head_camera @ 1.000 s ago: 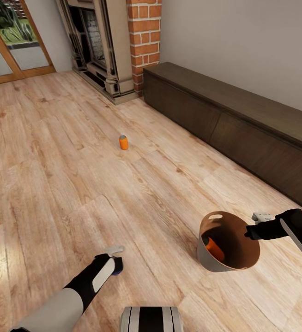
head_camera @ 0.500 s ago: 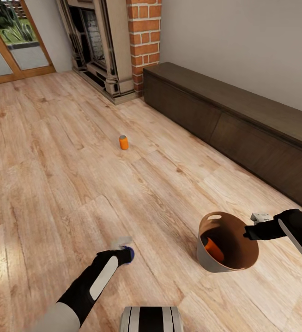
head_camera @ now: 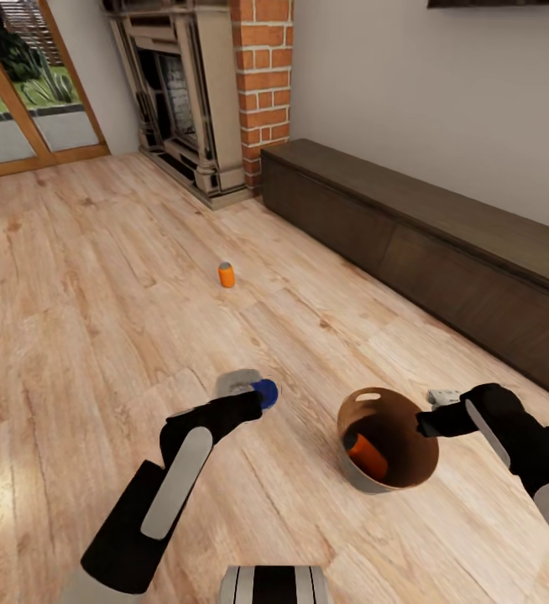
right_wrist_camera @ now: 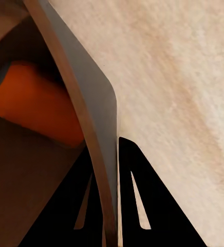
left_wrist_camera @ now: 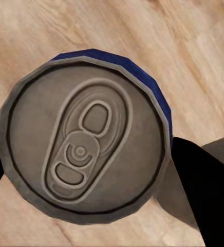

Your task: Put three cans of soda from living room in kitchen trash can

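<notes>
Three cans here, going left to right. Left gripper is clamped on the dark blue can, held up over the wood floor with bare planks all around it. In the left wrist view the blue can's silver top with its pull tab faces straight at the camera, so the long axis runs along the gripper, and a black finger presses its side.

Well beyond that gripper, an orange can stands upright alone on the floor, loads of open boards on every side, the brick fireplace further back.

To the right of the left gripper, close but apart, sits the trash can, a round tapered pail, grey outside and copper-brown inside, oval cut-out near its far rim. A second orange can lies tilted inside it, leaning on the inner wall.

Right gripper is pinched on the pail's rim on its right side. The right wrist view shows the thin grey wall running between the two black fingers, that orange can just inside. A long dark wooden bench along the wall closes off the room beyond the right arm.
</notes>
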Motion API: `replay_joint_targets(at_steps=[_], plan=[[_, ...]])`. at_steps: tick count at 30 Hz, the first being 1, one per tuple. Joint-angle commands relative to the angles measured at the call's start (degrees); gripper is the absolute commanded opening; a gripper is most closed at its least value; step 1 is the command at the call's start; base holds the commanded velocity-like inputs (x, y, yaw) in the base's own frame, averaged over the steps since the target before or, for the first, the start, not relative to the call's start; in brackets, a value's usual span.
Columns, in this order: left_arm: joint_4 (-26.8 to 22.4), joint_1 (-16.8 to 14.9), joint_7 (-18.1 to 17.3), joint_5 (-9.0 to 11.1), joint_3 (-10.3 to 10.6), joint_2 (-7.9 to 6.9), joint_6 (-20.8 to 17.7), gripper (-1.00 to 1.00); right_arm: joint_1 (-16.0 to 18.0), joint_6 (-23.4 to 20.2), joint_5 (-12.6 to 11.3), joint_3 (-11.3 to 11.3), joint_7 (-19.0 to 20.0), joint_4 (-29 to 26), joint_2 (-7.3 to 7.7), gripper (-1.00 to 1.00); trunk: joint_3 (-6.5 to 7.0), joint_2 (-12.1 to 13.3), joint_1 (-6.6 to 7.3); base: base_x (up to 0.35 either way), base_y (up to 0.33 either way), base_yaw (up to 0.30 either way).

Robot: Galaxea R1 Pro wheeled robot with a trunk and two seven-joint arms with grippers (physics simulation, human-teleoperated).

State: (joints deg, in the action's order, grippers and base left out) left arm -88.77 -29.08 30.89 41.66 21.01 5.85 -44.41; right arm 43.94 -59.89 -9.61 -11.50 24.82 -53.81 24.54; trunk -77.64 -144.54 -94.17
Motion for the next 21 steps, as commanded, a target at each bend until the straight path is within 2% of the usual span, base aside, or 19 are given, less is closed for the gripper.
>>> replay_joint_targets(at_steps=[1,5,6,9,12,15,17,19,21], plan=[[-1.2,0.0,0.0,1.3,0.1,0.22,-0.5,-1.0,0.0,-0.1,-0.4,0.0,-0.6,0.0,-0.49,-1.0,0.23,0.0,0.02,0.0,0.0,0.0],[-2.9,-2.0,-0.2,5.4,0.3,1.6,-1.0,-1.0,0.0,-0.1,-0.4,0.0,-2.0,-0.3,-1.22,-1.0,1.12,0.1,0.13,0.0,0.0,0.0],[-3.1,-3.2,-0.3,7.1,0.7,2.07,-1.1,-1.0,0.0,-0.1,-0.4,0.0,-2.2,-0.2,-1.36,-1.0,1.34,0.1,0.15,0.0,0.0,0.0],[-3.3,-5.6,-0.3,12.7,4.2,2.89,-1.0,-1.0,0.1,-0.1,-0.3,0.0,-2.7,0.0,-3.43,-1.0,2.0,0.1,0.23,0.0,0.0,0.0],[-3.4,-6.2,-0.2,14.7,5.7,3.03,-1.0,-1.0,0.1,-0.1,-0.4,0.0,-4.1,0.0,-4.61,-1.0,2.67,0.2,0.31,0.0,0.0,0.0],[-3.4,-6.4,-0.2,15.3,6.3,3.18,-1.0,-1.0,0.1,-0.1,-0.3,0.0,-5.3,0.0,-4.94,-1.0,3.33,0.2,0.39,0.0,0.0,0.0],[-3.4,-6.4,-0.3,15.6,7.5,3.28,-1.2,-1.0,0.1,-0.1,-0.3,0.0,-5.7,0.0,-5.03,-1.0,3.77,0.2,0.44,0.0,0.0,0.0],[-3.4,-6.5,-0.1,18.2,9.8,3.31,-1.2,-1.0,0.1,-0.1,-0.4,0.0,-5.9,0.0,-5.05,-1.0,4.22,0.3,0.49,0.0,0.0,0.0],[-3.3,-6.5,0.0,20.9,10.8,3.26,-1.3,-1.0,0.1,-0.1,-0.4,0.1,-6.0,0.0,-5.04,-1.0,4.66,0.3,0.54,0.0,0.0,0.0]])
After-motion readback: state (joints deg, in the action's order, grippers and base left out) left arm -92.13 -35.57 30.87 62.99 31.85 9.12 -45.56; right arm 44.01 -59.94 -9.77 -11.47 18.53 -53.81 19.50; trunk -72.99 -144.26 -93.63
